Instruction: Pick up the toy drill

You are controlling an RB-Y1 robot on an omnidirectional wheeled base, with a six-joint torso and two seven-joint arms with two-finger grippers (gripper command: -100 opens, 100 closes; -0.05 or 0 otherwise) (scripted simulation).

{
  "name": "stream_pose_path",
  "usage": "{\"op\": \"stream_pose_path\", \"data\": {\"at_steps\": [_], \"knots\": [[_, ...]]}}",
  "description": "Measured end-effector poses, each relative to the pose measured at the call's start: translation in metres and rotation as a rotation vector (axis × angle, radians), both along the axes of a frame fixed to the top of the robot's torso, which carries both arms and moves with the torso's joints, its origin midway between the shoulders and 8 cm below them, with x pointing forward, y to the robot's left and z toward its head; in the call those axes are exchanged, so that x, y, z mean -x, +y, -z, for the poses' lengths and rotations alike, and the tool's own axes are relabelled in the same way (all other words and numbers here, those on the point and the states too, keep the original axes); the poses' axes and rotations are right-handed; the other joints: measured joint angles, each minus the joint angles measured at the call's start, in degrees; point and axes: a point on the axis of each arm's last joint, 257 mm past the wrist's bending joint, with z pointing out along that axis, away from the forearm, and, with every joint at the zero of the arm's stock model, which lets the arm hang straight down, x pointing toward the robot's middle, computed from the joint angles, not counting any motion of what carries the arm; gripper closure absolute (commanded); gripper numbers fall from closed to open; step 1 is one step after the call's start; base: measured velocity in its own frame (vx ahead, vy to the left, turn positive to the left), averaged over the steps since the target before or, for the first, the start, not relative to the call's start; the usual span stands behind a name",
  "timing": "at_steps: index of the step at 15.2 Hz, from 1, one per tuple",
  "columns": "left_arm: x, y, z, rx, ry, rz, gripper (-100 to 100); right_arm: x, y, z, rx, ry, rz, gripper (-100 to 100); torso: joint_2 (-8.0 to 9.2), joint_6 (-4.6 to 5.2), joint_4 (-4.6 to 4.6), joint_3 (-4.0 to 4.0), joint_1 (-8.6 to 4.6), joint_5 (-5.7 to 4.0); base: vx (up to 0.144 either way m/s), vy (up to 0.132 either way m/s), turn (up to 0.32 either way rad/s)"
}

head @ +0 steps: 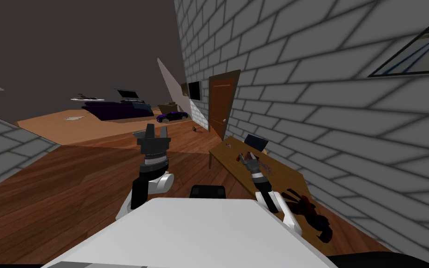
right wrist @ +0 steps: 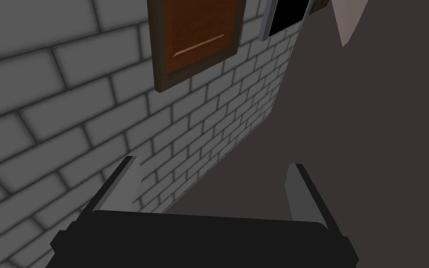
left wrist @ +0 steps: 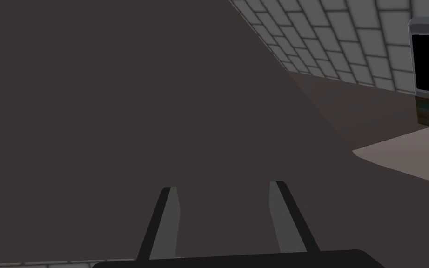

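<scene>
Standing beside a wooden desk (head: 284, 179) that runs along the grey brick wall (head: 339, 93). Toy drill (head: 312, 215): taken to be the dark red and black thing lying on the desk's near end, close to my right forearm; its shape is hard to read. Right claw (head: 247, 158) held over the desk's middle, well apart from the drill, aimed toward the wall and the brown door (head: 221, 104); its fingers (right wrist: 297, 190) spread, nothing between them. Left claw (head: 153, 136) raised over the wooden floor (head: 69, 186), fingers (left wrist: 167, 223) likewise apart and empty. Dark blue flat panel at the desk's wall-side edge. Small purple car (head: 171, 116) on the floor farther off.
</scene>
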Motion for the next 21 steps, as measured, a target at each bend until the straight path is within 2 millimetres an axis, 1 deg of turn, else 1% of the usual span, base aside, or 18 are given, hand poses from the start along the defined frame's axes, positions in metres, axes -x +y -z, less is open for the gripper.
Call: {"op": "stream_pose_path", "data": {"at_steps": [2, 4, 8, 10, 11, 12, 16, 17, 19, 21], "knots": [[0.000, 0.000, 0.000, 0.000, 0.000, 0.000, 0, -0.001, -0.003, 0.009, 0.057, 0.015, 0.016, -100, 0.01, 0.06, 0.01, 0.01, 0.01, 0.00, -0.070, -0.065, 0.200], [0.000, 0.000, 0.000, 0.000, 0.000, 0.000, 0, -0.001, -0.013, 0.025, 0.124, 0.043, 0.037, -100, -0.01, 0.02, 0.01, 0.00, -0.01, 0.00, -0.059, -0.066, 0.237], [0.000, 0.000, 0.000, 0.000, 0.000, 0.000, 0, 0.000, -0.025, 0.046, 0.236, 0.082, 0.065, -100, -0.08, 0.06, -0.01, -0.04, 0.00, 0.00, -0.062, -0.065, 0.256], [0.000, 0.000, 0.000, 0.000, 0.000, 0.000, 0, 0.002, -0.035, 0.061, 0.304, 0.111, 0.079, -100, -0.07, 0.02, -0.01, -0.04, -0.07, -0.01, -0.059, -0.075, 0.241], [0.000, 0.000, 0.000, 0.000, 0.000, 0.000, 0, 0.003, -0.038, 0.064, 0.325, 0.118, 0.084, -100, -0.11, 0.06, -0.02, -0.05, -0.04, -0.01, -0.056, -0.070, 0.311], [0.000, 0.000, 0.000, 0.000, 0.000, 0.000, 0, 0.006, -0.043, 0.072, 0.358, 0.134, 0.090, -100, -0.10, 0.02, -0.02, -0.05, -0.05, -0.01, -0.062, -0.084, 0.321], [0.000, 0.000, 0.000, 0.000, 0.000, 0.000, 0, 0.007, -0.058, 0.096, 0.478, 0.181, 0.106, -100, -0.14, 0.02, -0.02, -0.08, -0.05, -0.01, -0.054, -0.059, 0.221], [0.000, 0.000, 0.000, 0.000, 0.000, 0.000, 0, 0.007, -0.060, 0.099, 0.499, 0.188, 0.109, -100, -0.15, 0.06, -0.03, -0.08, 0.00, 0.00, -0.065, -0.043, 0.297], [0.000, 0.000, 0.000, 0.000, 0.000, 0.000, 0, 0.011, -0.073, 0.113, 0.562, 0.218, 0.116, -100, -0.13, 0.03, -0.02, -0.07, -0.01, 0.00, -0.057, -0.051, 0.224], [0.000, 0.000, 0.000, 0.000, 0.000, 0.000, 0, 0.013, -0.080, 0.124, 0.613, 0.241, 0.118, -100, -0.20, 0.00, -0.03, -0.11, -0.01, 0.00, -0.048, -0.060, 0.321]]}}
